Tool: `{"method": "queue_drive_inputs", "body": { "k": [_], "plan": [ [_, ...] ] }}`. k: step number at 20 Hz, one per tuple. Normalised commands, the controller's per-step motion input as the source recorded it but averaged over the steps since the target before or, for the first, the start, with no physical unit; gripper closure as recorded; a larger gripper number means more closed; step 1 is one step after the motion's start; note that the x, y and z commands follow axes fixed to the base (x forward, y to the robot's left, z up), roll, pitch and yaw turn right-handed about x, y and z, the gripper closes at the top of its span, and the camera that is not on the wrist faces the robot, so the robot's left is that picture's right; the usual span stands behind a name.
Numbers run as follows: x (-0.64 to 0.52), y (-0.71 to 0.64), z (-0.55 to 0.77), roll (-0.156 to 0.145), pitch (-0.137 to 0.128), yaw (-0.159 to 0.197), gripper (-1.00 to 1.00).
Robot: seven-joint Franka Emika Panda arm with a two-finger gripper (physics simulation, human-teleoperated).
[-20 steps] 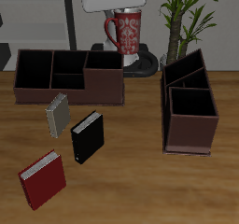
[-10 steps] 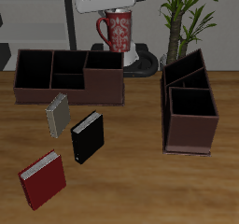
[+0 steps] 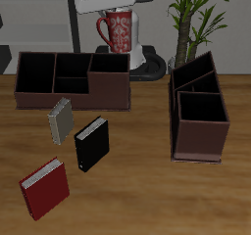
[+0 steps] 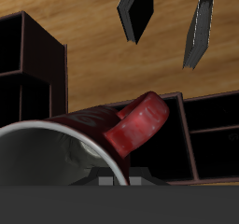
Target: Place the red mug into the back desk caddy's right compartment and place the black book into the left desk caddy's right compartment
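The red mug [image 3: 118, 31], speckled with a pale pattern, hangs upright in the air with my gripper [image 3: 112, 11] shut on its rim. It is above and just behind the back desk caddy [image 3: 74, 97], over that caddy's large end cell [image 3: 110, 80]. The wrist view shows the mug [image 4: 75, 139] close up, its handle [image 4: 140, 125] pointing out. The black book [image 3: 92, 144] [image 4: 136, 10] stands upright on the table in front of that caddy. The left desk caddy [image 3: 200, 141] stands end-on, and its right compartment [image 3: 203, 110] holds nothing.
A grey-beige book [image 3: 60, 119] [image 4: 198, 32] stands beside the black book. A red book [image 3: 45, 188] stands nearer the table's front edge. A potted plant [image 3: 193, 19] stands behind the left desk caddy, next to the robot's round base [image 3: 149, 65].
The gripper has carried the mug sideways along the back of the table, away from the plant, and slightly higher. The books and caddies have not moved.
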Motion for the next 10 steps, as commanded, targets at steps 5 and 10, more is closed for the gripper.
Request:
{"method": "queue_drive_inputs", "body": {
  "k": [5, 10],
  "plan": [
    [0.09, -0.23, -0.17, -0.026, 0.056, 0.018, 1.00],
    [0.05, -0.24, -0.04, -0.041, 0.021, 0.020, 1.00]
  ]
}}
